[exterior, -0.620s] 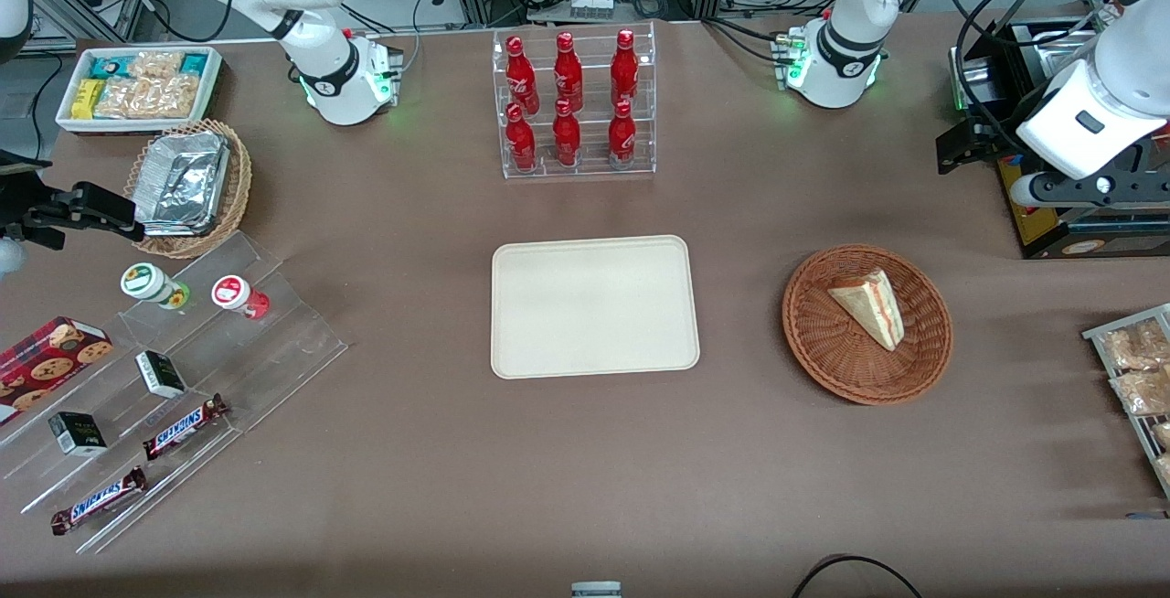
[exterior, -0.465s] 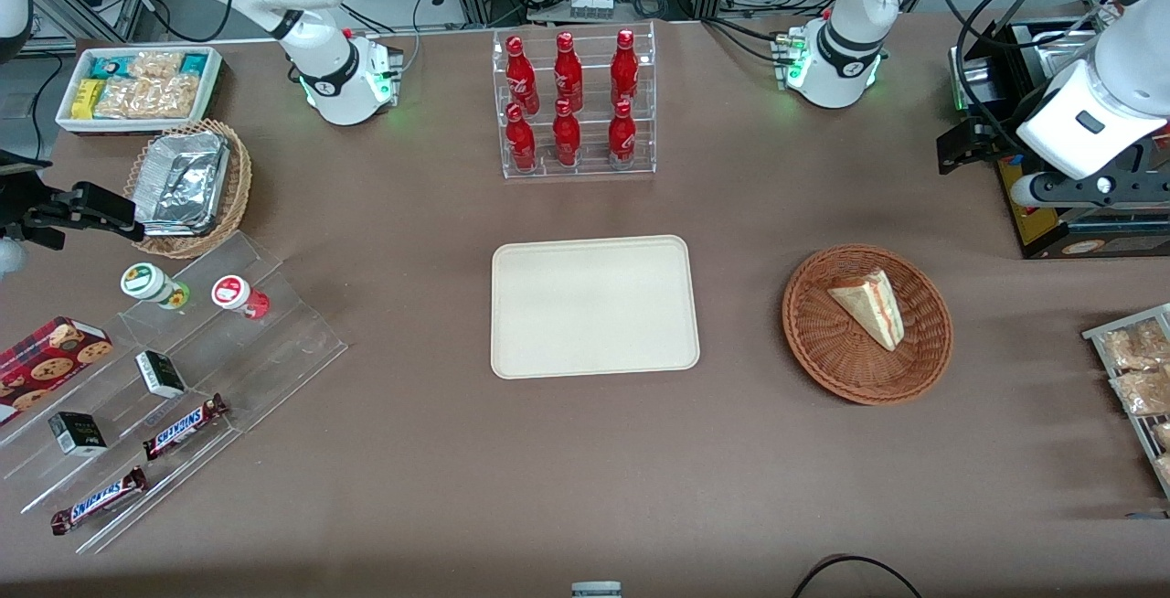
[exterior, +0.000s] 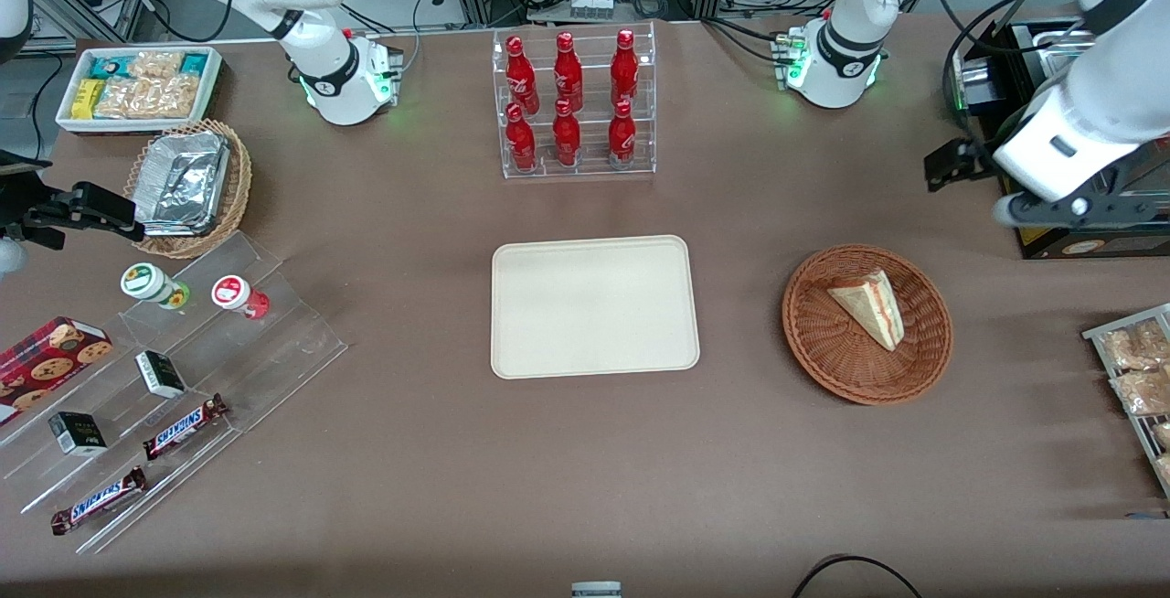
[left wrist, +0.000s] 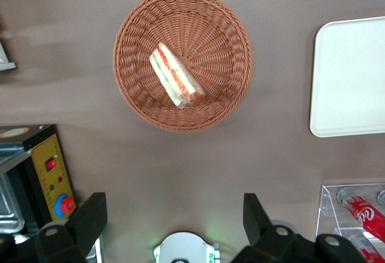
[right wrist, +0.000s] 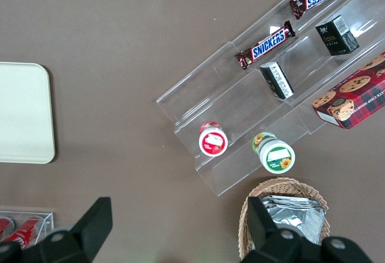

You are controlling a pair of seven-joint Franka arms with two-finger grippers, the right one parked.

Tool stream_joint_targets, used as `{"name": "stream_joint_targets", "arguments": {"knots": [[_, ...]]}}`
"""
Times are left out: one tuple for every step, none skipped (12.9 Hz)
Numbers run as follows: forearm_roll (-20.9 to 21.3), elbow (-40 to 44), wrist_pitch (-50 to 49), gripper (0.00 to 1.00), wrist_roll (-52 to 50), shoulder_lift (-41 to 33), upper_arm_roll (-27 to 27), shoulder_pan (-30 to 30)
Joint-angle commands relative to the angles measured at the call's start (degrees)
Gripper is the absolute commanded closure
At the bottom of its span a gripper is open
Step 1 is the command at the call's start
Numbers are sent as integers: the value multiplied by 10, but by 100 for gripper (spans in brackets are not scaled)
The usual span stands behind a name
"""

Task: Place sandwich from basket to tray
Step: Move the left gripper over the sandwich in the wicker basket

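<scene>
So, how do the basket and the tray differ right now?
The basket is round, reddish-brown woven wicker; the tray is a flat, cream rectangle with rounded corners. The basket holds the sandwich; the tray holds nothing. Both rest on the brown table. The gripper hangs open above the table, short of the basket.

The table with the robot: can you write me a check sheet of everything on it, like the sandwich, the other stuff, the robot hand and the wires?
Surface: brown table, flat.
Sandwich: lying in the basket, not yet picked up.
Tray: cream, nothing on it, beside the basket toward the parked arm's end.
Clutter: rack of red cola bottles farther from the front camera than the tray; Snickers bars, cookie box, foil container in a tan basket, white bin of snacks.
Gripper: open, raised above the table, apart from the basket, holding nothing.
Cables: black cable at the table's near edge.
Surroundings: yellow control box, equipment racks.
</scene>
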Motion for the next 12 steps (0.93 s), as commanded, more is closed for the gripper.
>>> {"name": "stream_joint_targets", "arguments": {"knots": [[11, -65, 70, 0, -6, -5, -6, 0], [11, -93, 102, 0, -9, -5, -6, 0], [11, -115, 135, 0, -19, -2, -6, 0], [12, -139, 173, 0, -34, 5, -6, 0], [12, -159, 206, 0, -48, 12, -6, 0], [12, -172, 230, 0, -62, 22, -7, -1], [12, -177, 251, 0, -79, 38, -6, -1], [12, -181, 267, 0, -94, 52, -6, -2], [13, -186, 284, 0, -101, 65, -6, -4], [13, -191, 298, 0, -102, 73, -6, -4], [13, -198, 311, 0, -102, 77, -5, -4], [13, -205, 323, 0, -103, 82, -4, -3]]}}
